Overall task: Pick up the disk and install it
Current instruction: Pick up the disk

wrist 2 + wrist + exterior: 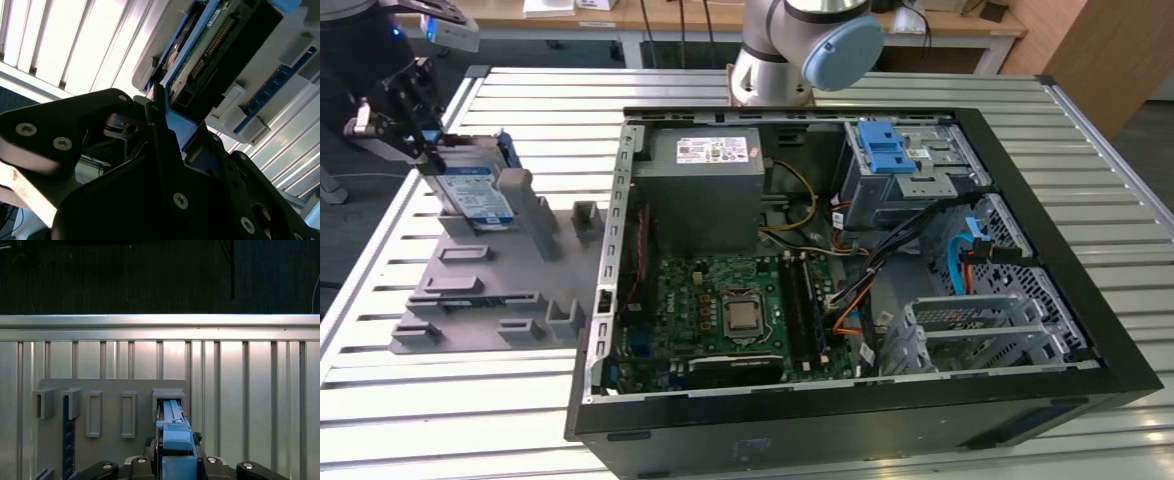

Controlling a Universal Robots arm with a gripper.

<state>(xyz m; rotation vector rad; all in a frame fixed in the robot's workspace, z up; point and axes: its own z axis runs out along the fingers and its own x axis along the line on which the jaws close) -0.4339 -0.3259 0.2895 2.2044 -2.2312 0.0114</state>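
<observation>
exterior view: pick-up step in hand. the gripper [424,148] sits at 10 o'clock, at the top edge of the disk [470,192]. the disk stands on edge, leaning, in a slot of the grey moulded holder [480,290] on the ribbed metal table [454,420]. the open black case [854,425] lies at the holder's 3 o'clock; i judge the install not yet started.

second wrist view: the matte black fingers [156,112] are narrow, clamped on the disk's smooth blue rail. its green circuit board faces the camera.

first wrist view: the rail runs between the jaws into a rectangular slot. i judge any lift calls for a straight pull along the slot walls.
</observation>
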